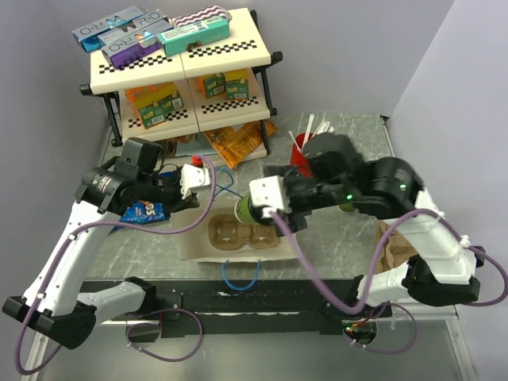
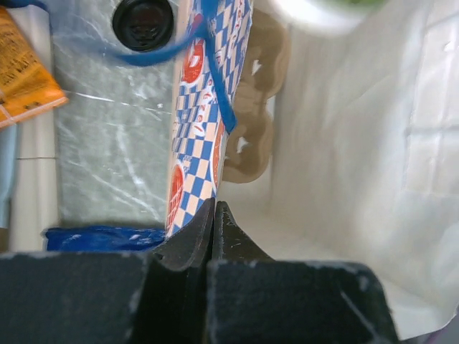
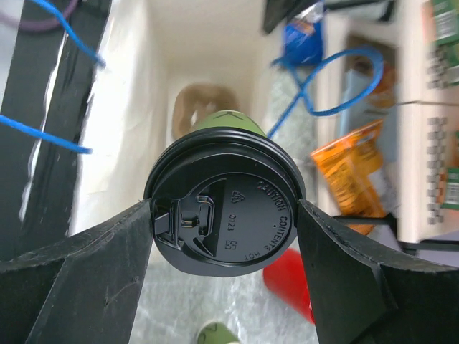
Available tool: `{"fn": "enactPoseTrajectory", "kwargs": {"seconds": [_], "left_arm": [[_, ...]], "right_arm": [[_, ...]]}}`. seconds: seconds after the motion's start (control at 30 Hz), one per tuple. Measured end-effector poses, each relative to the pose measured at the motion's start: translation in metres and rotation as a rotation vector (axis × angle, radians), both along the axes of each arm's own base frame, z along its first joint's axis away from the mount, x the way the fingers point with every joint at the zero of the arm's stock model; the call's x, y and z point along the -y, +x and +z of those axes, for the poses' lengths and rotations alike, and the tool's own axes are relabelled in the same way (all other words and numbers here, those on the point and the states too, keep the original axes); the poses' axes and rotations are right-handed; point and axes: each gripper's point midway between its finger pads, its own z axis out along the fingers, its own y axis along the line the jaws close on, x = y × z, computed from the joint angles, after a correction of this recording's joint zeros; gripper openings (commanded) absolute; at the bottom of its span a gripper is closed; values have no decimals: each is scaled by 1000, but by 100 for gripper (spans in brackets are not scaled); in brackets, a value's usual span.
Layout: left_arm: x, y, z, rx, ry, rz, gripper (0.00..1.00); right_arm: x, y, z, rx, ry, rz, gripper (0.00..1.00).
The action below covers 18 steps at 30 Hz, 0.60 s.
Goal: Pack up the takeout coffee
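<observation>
The takeout coffee, a green cup (image 3: pixel 229 123) with a black lid (image 3: pixel 229 215), is held between the fingers of my right gripper (image 3: pixel 224 215). In the top view it (image 1: pixel 247 211) hangs at the right rim of the open white paper bag (image 1: pixel 194 238), above the brown cardboard cup carrier (image 1: pixel 234 234) inside. My left gripper (image 2: pixel 214 208) is shut on the bag's checkered wall (image 2: pixel 197 129), holding it open at the left (image 1: pixel 193 200). The carrier (image 2: pixel 254 107) also shows in the left wrist view.
A red cup (image 1: pixel 300 151) of white sticks stands behind my right arm. Another green cup (image 3: pixel 215 335) is on the table right of the bag. A two-tier shelf (image 1: pixel 182 63), orange snack bags (image 1: pixel 238 143) and a blue packet (image 1: pixel 143 212) lie behind and left. A round black object (image 2: pixel 143 21) sits beside the bag.
</observation>
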Motion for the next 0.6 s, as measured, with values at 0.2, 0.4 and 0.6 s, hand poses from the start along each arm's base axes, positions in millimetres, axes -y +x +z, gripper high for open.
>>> {"fn": "enactPoseTrajectory", "kwargs": {"seconds": [0.2,0.4,0.6], "left_arm": [[6,-2,4,-51,-42,48,1],[10,-8,15,-62,-100,79,1],[13,-8,24,-70,-159,143,1]], "right_arm": [[-9,-13,-28,66,-115,44,0],[-20,-34,-38,218,-202,118,0],[-23,-27,-34,311,-248,75,0]]}}
